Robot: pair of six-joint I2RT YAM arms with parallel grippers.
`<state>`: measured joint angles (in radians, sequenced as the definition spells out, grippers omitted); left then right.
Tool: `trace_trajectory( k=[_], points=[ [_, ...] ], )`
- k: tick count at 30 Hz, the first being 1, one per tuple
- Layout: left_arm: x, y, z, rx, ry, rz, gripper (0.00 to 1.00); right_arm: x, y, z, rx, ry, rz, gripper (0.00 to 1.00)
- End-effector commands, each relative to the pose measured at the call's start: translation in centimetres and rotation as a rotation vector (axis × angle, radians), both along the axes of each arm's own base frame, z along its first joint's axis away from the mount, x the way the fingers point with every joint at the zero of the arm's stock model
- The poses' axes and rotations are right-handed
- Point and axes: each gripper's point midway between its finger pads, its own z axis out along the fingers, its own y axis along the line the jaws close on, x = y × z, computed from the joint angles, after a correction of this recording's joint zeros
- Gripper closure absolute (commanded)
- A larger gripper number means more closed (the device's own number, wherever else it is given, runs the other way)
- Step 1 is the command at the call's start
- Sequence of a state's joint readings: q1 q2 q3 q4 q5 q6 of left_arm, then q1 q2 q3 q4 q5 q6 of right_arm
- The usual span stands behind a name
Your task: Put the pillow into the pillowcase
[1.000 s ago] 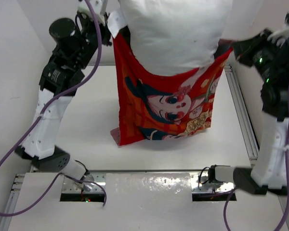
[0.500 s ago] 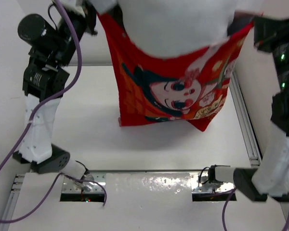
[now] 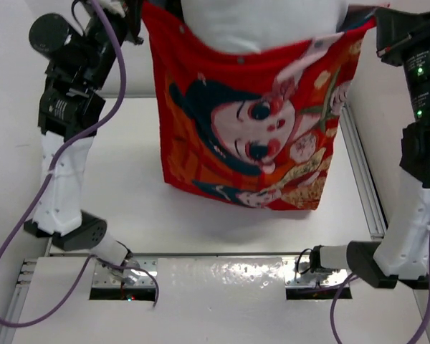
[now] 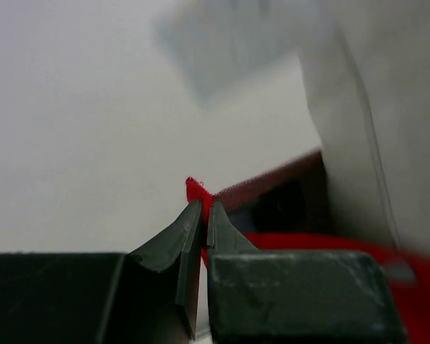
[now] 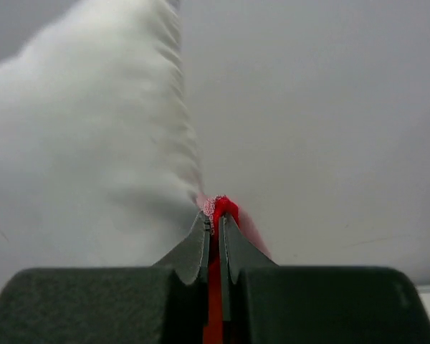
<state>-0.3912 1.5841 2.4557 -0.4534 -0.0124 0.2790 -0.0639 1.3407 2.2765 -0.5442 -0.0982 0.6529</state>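
Note:
The red pillowcase (image 3: 251, 129) with cartoon faces hangs above the table, held up by its two top corners. The white pillow (image 3: 261, 21) sits inside its open mouth, its top sticking out at the upper edge of the top view. My left gripper (image 4: 203, 208) is shut on the pillowcase's left corner (image 4: 195, 188). The pillow (image 4: 387, 107) fills the right side of the left wrist view. On the opposite side, my right gripper (image 5: 215, 218) is shut on the right corner (image 5: 223, 208), with the blurred pillow (image 5: 86, 129) to its left.
The white table (image 3: 129, 186) lies below the hanging pillowcase, with a metal rail (image 3: 362, 186) along its right edge. Both arm bases (image 3: 93, 240) stand at the near edge. White walls surround the workspace.
Both arms have lifted the pillowcase corners higher and pulled them wider. The pillow has sunk deeper into the pillowcase, so less white shows above the red rim.

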Motion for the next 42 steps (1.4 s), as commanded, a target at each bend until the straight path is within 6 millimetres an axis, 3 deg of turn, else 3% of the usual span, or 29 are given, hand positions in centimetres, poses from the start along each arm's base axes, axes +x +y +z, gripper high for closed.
trace_trajectory(
  k=[1, 2, 3, 4, 5, 6, 7, 8, 10, 12, 13, 14, 15, 19, 20, 22, 24, 25, 27, 28, 29, 30, 32, 35, 36, 38, 40, 41, 42],
  points=[
    [-8.6, 2.8, 4.7, -0.099, -0.175, -0.067, 1.0, -9.6, -1.4, 6.3, 0.009, -0.332, -0.105, 1.0],
    [-8.4, 2.0, 1.7, -0.071, -0.077, -0.103, 1.0, -7.0, -1.4, -1.3, 0.074, -0.196, -0.079, 1.0],
    [-5.4, 0.5, -3.2, -0.028, 0.047, -0.119, 1.0, -6.5, -1.5, -3.3, 0.111, -0.19, -0.067, 1.0],
    [-4.7, 1.3, -3.5, -0.028, 0.044, -0.066, 1.0, -5.1, -1.5, -5.4, 0.167, -0.133, -0.052, 1.0],
    [-3.6, 2.0, -2.5, -0.053, 0.013, -0.018, 1.0, -4.1, -1.4, -4.7, 0.159, -0.104, -0.046, 1.0],
    [-6.9, 4.5, 3.7, -0.123, -0.14, 0.033, 1.0, -3.7, -1.6, -3.5, 0.123, -0.094, -0.063, 1.0],
    [-5.3, 4.6, 5.2, -0.107, -0.171, 0.071, 1.0, -4.1, -1.5, -1.9, 0.066, -0.088, -0.073, 1.0],
    [-6.8, 5.2, 7.1, -0.109, -0.223, 0.075, 1.0, -6.5, -1.0, 3.8, 0.04, -0.211, -0.054, 1.0],
    [-10.0, 4.6, 8.5, -0.103, -0.277, -0.011, 1.0, -8.9, -0.9, 6.7, 0.009, -0.276, -0.069, 1.0],
    [-8.4, 2.8, 4.1, -0.095, -0.142, -0.088, 1.0, -9.4, -0.9, 4.7, 0.014, -0.24, -0.071, 1.0],
    [-5.7, 0.6, -2.5, -0.055, 0.035, -0.156, 1.0, -8.6, -0.9, 2.5, 0.036, -0.213, -0.061, 1.0],
    [-4.7, 0.3, -4.7, -0.041, 0.081, -0.153, 1.0, -2.7, -1.5, -6.6, 0.077, -0.015, -0.061, 1.0],
    [-3.1, 1.8, -5.6, -0.064, 0.101, -0.055, 1.0, -3.5, -1.5, -7.0, 0.128, -0.06, -0.049, 1.0],
    [-2.7, 5.7, 4.4, -0.088, -0.122, 0.105, 1.0, -3.0, -2.1, -1.2, 0.005, -0.061, -0.109, 1.0],
    [-7.5, 6.4, 8.9, -0.106, -0.278, 0.077, 1.0, -8.7, -1.5, 6.1, -0.014, -0.262, -0.111, 1.0],
    [-11.9, 6.1, 10.1, -0.119, -0.343, -0.006, 1.0, -8.7, -1.6, 6.7, -0.018, -0.26, -0.113, 1.0],
    [-6.2, 2.5, 1.4, -0.087, -0.057, -0.139, 1.0, -6.9, -1.8, 2.8, 0.001, -0.177, -0.111, 1.0],
    [-6.0, 2.2, -0.8, -0.077, 0.008, -0.152, 1.0, -4.0, -2.2, -5.4, 0.037, -0.036, -0.113, 1.0],
    [-2.3, 4.2, -2.6, -0.111, 0.054, -0.008, 1.0, -2.8, -2.6, -8.2, 0.112, -0.026, -0.108, 1.0],
    [-2.2, 5.1, -0.7, -0.122, 0.01, 0.029, 1.0, -3.5, -2.9, -4.4, 0.081, -0.077, -0.132, 1.0],
    [-7.6, 7.1, 6.8, -0.128, -0.207, 0.064, 1.0, -4.1, -2.9, -2.5, 0.027, -0.075, -0.149, 1.0],
    [-6.7, 6.8, 7.7, -0.101, -0.241, 0.063, 1.0, -10.1, -1.9, 5.4, -0.009, -0.276, -0.134, 1.0],
    [-10.4, 6.4, 10.5, -0.099, -0.36, 0.004, 1.0, -8.1, -1.9, 6.7, -0.023, -0.258, -0.124, 1.0],
    [-8.8, 3.3, 3.9, -0.093, -0.107, -0.17, 1.0, -6.9, -1.6, 1.9, 0.016, -0.172, -0.094, 1.0],
    [-4.4, 2.3, -2.0, -0.073, 0.061, -0.172, 1.0, -0.5, -2.3, -8.2, 0.066, 0.046, -0.088, 1.0],
    [-2.6, 5.1, -2.5, -0.135, 0.062, -0.017, 1.0, -1.2, -2.3, -9.3, 0.131, 0.019, -0.076, 1.0],
    [-5.9, 7.1, 5.3, -0.138, -0.149, 0.036, 1.0, -5.8, -2.2, 0.1, 0.053, -0.157, -0.108, 1.0],
    [-7.4, 7.5, 7.7, -0.08, -0.245, 0.056, 1.0, -3.0, -2.7, 0.8, 0.01, -0.104, -0.125, 1.0],
    [-9.4, 7.3, 10.0, -0.071, -0.342, 0.039, 1.0, -9.8, -1.8, 8.4, -0.013, -0.324, -0.124, 1.0]
  ],
)
